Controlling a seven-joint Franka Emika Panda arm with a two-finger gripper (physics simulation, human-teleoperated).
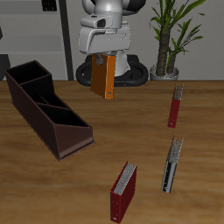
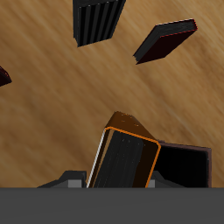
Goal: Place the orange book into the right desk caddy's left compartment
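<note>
Wooden table (image 1: 105, 131) fills the frame; right desk caddy (image 1: 45, 107) sits at the left of the frame. Gripper (image 1: 104, 58), upper centre, has its jaws clamped on the orange book (image 1: 103, 77), hanging above the tabletop.

My rig's in a simulated office or study, wooden desk (image 1: 87, 188), potted plant (image 1: 172, 35), desk caddy (image 1: 45, 108), scattered books (image 1: 123, 191).
</note>
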